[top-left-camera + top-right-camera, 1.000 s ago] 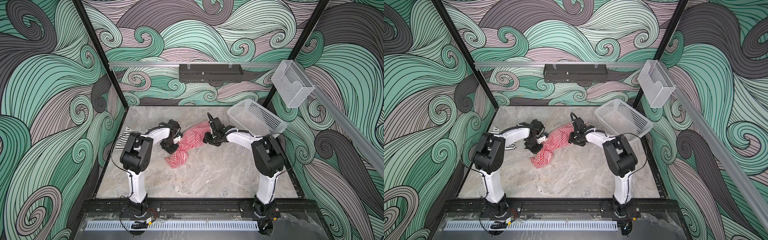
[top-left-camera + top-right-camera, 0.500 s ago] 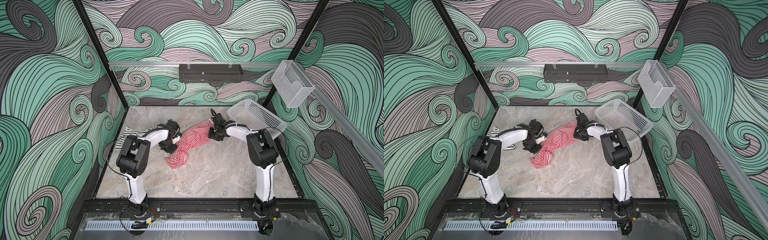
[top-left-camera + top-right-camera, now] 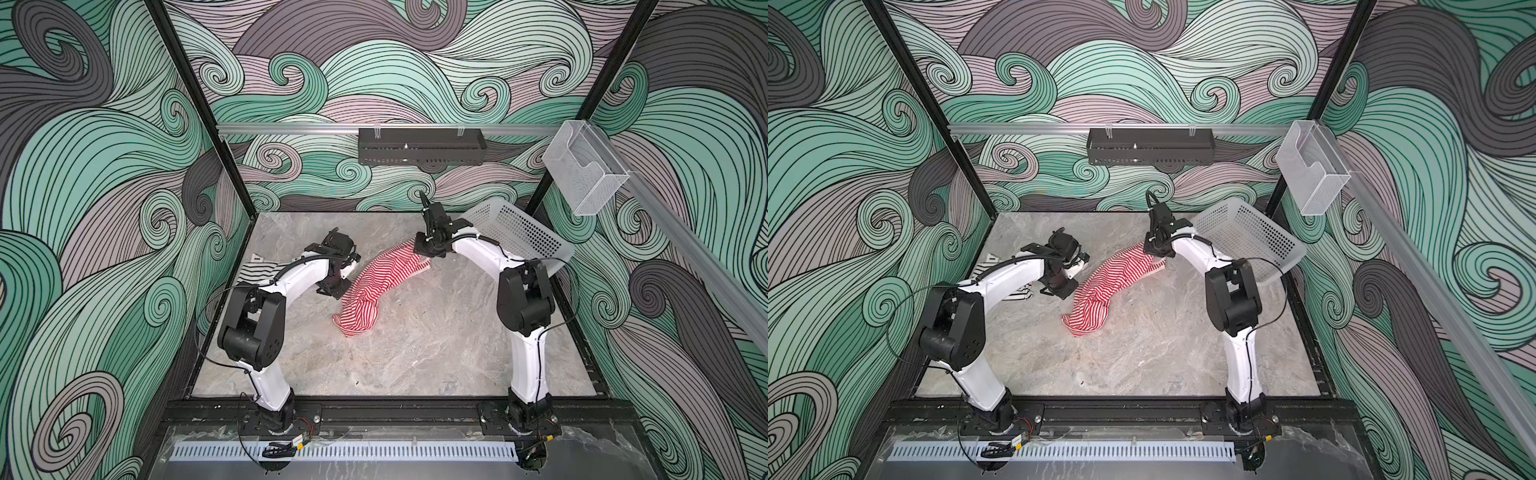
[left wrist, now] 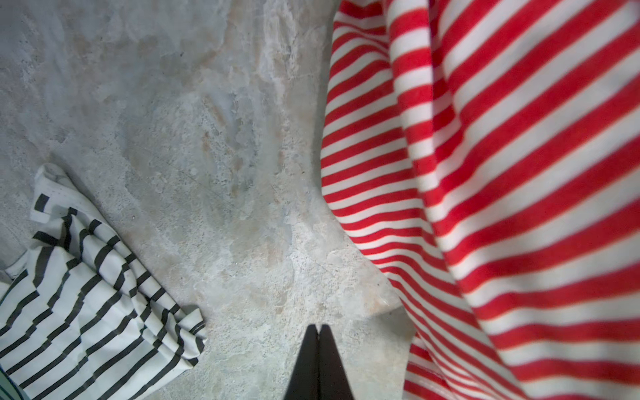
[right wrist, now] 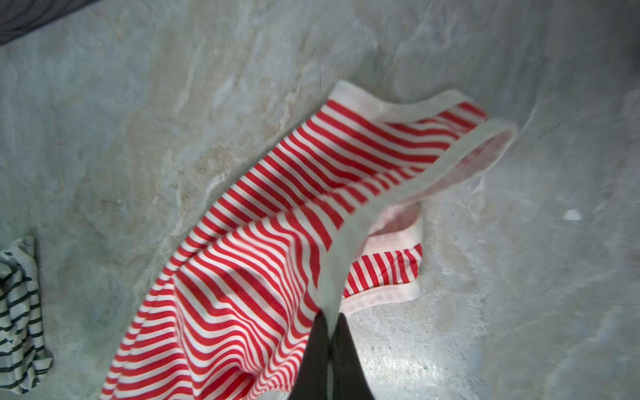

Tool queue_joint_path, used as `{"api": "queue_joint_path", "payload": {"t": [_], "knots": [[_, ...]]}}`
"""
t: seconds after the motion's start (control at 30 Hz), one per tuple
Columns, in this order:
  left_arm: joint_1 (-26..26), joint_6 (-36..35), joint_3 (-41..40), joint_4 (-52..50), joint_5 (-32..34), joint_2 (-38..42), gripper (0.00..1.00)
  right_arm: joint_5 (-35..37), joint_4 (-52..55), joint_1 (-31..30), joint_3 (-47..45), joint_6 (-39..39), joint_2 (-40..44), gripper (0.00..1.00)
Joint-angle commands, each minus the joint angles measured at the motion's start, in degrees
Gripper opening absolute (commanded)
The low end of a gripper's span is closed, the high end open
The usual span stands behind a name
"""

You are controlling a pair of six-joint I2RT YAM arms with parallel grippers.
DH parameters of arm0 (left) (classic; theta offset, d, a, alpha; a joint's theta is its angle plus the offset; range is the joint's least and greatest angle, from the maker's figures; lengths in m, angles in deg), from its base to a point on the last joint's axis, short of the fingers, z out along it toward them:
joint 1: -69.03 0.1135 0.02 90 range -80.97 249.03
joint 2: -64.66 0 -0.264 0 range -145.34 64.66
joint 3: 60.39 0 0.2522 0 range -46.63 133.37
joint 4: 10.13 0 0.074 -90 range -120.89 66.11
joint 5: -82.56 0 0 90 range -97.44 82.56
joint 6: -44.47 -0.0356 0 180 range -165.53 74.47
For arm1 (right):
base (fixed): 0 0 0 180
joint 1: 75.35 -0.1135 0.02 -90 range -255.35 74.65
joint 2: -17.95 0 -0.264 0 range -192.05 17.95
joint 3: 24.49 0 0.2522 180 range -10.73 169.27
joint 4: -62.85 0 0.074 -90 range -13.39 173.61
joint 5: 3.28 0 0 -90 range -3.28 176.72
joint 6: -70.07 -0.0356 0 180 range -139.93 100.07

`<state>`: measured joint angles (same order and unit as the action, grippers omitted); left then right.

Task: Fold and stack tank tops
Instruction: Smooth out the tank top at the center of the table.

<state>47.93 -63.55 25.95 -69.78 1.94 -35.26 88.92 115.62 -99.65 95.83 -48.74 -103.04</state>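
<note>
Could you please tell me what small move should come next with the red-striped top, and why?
Probably open the left gripper and move it onto the red-and-white tank top beside it. Its jaws are shut on nothing, while the right gripper is shut on the cream strap, so the top is bunched, held at one end only.

The left arm and right arm have glossy white shells, chunky black joints and thin looping black cables. The left gripper and right gripper each show 2 tapered black fingers.
</note>
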Motion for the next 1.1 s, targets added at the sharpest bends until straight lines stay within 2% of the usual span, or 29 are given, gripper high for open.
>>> {"api": "queue_joint_path", "payload": {"t": [0.0, 0.17, 0.27, 0.33, 0.37, 0.4, 0.47, 0.5, 0.57, 0.67, 0.83, 0.97, 1.07], "knots": [[0.4, -0.6, -0.8, -1.4, -1.2, 2.2, 0.00, 11.0, 10.2, 0.1, 7.3, 4.1, 0.3, 0.00], [0.1, -1.4, -2.0, -2.4, -6.0, 2.2, 0.00, 16.9, 12.3, -0.4, 15.3, 6.7, -2.5, 0.00], [-0.7, -2.1, -2.1, -2.9, -9.0, 1.1, 0.05, 21.1, 21.5, -0.1, 29.8, 8.0, -12.5, 0.02], [-1.3, -2.3, -1.9, -3.1, -10.8, 0.4, 0.09, 20.2, 29.5, -0.7, 40.0, 8.2, -18.2, 0.29], [-1.6, -2.4, -2.0, -3.0, -11.8, 0.4, 0.11, 20.1, 31.3, -1.6, 41.8, 8.3, -18.9, 0.39], [-1.9, -2.5, -2.0, -2.8, -12.7, 0.4, 0.13, 20.6, 31.4, -2.6, 40.6, 8.6, -18.2, 0.46], [-2.5, -2.7, -2.1, -2.6, -14.6, 0.6, 0.18, 21.8, 27.6, -5.9, 32.4, 9.6, -13.2, 0.59], [-2.7, -2.7, -2.1, -2.5, -15.5, 0.7, 0.20, 22.0, 25.3, -7.3, 27.9, 9.7, -10.9, 0.64], [-3.0, -2.6, -2.2, -1.8, -17.2, 1.2, 0.25, 20.5, 20.2, -9.5, 17.7, 9.1, -4.7, 0.65], [-3.1, -3.1, -2.1, -0.8, -19.7, 1.0, 0.31, 11.8, 14.3, -10.0, 5.2, 6.2, 2.2, 0.64], [-3.7, -3.0, 1.3, -0.8, -20.7, -3.5, 0.31, -2.6, 5.0, -9.4, -11.0, 1.4, 8.7, 0.55], [-3.6, -2.9, 2.8, 0.8, -20.7, -5.5, 0.31, -9.3, -0.1, -8.6, -19.3, -1.5, 10.2, 0.46], [-3.6, -2.9, 4.0, 1.0, -20.8, -6.7, 0.31, -13.7, -4.9, -8.1, -25.2, -4.0, 11.2, 0.44]]}}
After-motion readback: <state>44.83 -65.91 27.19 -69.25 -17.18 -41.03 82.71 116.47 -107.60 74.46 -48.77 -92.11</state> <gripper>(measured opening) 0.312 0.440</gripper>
